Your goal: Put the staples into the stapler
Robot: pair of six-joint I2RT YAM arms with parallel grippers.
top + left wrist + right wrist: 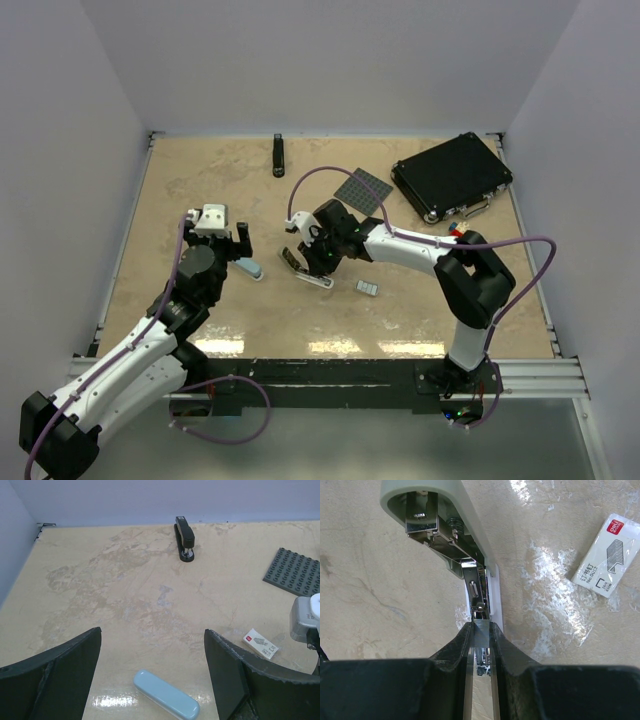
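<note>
Your left gripper [152, 632] hangs spread wide and empty over the table, with the pale blue oblong plastic part [166, 702] lying on the surface between its fingers. Toward the middle, the grey-green oblong stapler [467, 515] lies opened on the table, its silvery metal channel bared. Your right gripper [481, 628] is pressed almost together on a thin silvery strip [481, 632] (a stick of staples, I judge), held right over that channel. The small white rectangular staple box [606, 555] sits apart to the right of the stapler. So you are at the loading step itself. Next, line the strip up along the channel, lower it in squarely, and only then let go. The cover is not yet closed.
</note>
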